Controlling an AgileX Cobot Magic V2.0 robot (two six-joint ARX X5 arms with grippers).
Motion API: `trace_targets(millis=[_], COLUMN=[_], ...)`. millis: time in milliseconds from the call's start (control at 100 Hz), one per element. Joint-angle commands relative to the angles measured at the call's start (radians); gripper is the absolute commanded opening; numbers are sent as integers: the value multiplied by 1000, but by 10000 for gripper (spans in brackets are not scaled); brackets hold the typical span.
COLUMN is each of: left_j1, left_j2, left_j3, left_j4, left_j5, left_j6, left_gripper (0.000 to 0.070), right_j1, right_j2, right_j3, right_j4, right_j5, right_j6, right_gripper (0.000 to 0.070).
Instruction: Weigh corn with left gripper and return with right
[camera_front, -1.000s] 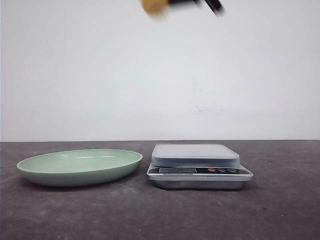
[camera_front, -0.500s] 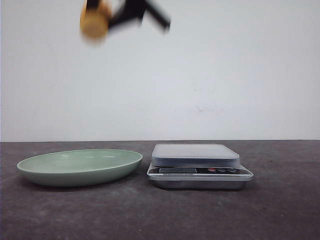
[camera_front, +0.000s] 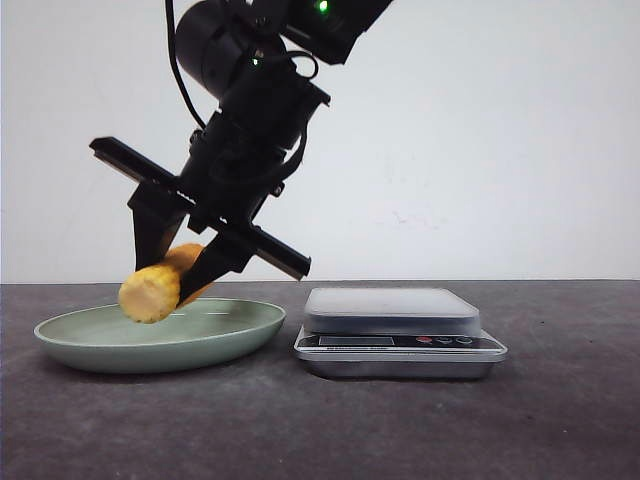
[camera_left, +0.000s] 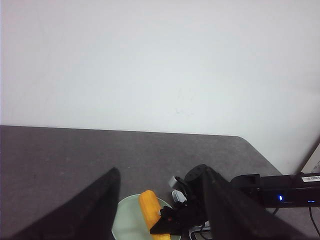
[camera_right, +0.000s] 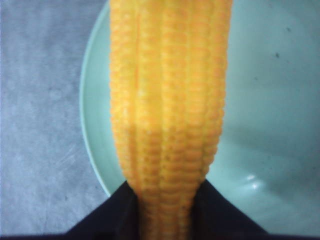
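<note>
The corn (camera_front: 150, 290) is a yellow-orange cob piece with a paler cut end. My right gripper (camera_front: 175, 272) is shut on it and holds it tilted, its low end just over the pale green plate (camera_front: 235, 335); I cannot tell whether it touches. In the right wrist view the corn (camera_right: 167, 100) fills the middle between the fingers of the right gripper (camera_right: 165, 194), with the plate (camera_right: 280, 100) below. My left gripper (camera_left: 161, 172) is open and empty, high above the table and far from the corn (camera_left: 147, 210) and the plate (camera_left: 127, 220). It is out of the front view.
A silver kitchen scale (camera_front: 392, 312) with a bare platform stands just right of the plate on the dark grey table (camera_front: 560, 420). A white wall is behind. The right arm (camera_front: 260, 90) reaches down from the upper right across the middle.
The right gripper with the corn has swung from the top of the front view leftwards and down, to just above the green plate. The scale and the plate have not moved.
</note>
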Motion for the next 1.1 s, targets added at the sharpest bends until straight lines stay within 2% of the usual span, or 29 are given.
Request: trace_targets(millis=[0, 40, 140, 170, 200, 320, 400, 470, 510, 560, 720, 820, 930, 1010, 1090], left_j1=[-6, -6, -6, -6, -6, -6, -6, -6, -6, -6, -6, -6, -5, -5, -5], left_j2=[3, 3, 3, 3, 3, 3, 3, 3, 3, 3, 3, 3, 3, 3, 3], left_j3=[21, 21, 21, 21, 21, 21, 21, 21, 21, 21, 17, 12, 0, -18, -47], left_j4=[-54, -54, -54, -54, -54, -54, -54, -54, -54, -54, -54, -54, -54, -54, -54], left_j5=[2, 2, 2, 2, 2, 2, 2, 2, 2, 2, 2, 2, 2, 2, 2], left_j6=[6, 6, 7, 7, 7, 7, 7, 7, 6, 6, 5, 3, 3, 2, -1], left_gripper=[310, 310, 310, 310, 310, 310, 310, 310, 310, 310, 310, 310, 310, 310, 310], right_j1=[6, 5, -1, -3, -7, -24, -40, -47, -47, -47, -43, -23, 31, 88, 160], right_j2=[18, 18, 18, 18, 18, 14, -11, -63, -99, -152, -349, -480, -622, -702, -774], right_j3=[16, 16, 16, 16, 16, 19, 29, 43, 53, 68, 92, 92, 92, 92, 89], right_j4=[16, 18, 21, 24, 31, 84, 109, 111, 110, 108, 64, -6, -105, -187, -283], right_j5=[-18, -27, -83, -108, -142, -247, -269, -235, -198, -145, 41, 162, 318, 409, 510], right_j6=[32, 32, 34, 34, 33, 34, 31, -16, -73, -158, -402, -585, -783, -877, -928], right_gripper=[45, 131, 512, 569, 599, 599, 564, 412, 322, 247, 138, 2, 0, 0, 0])
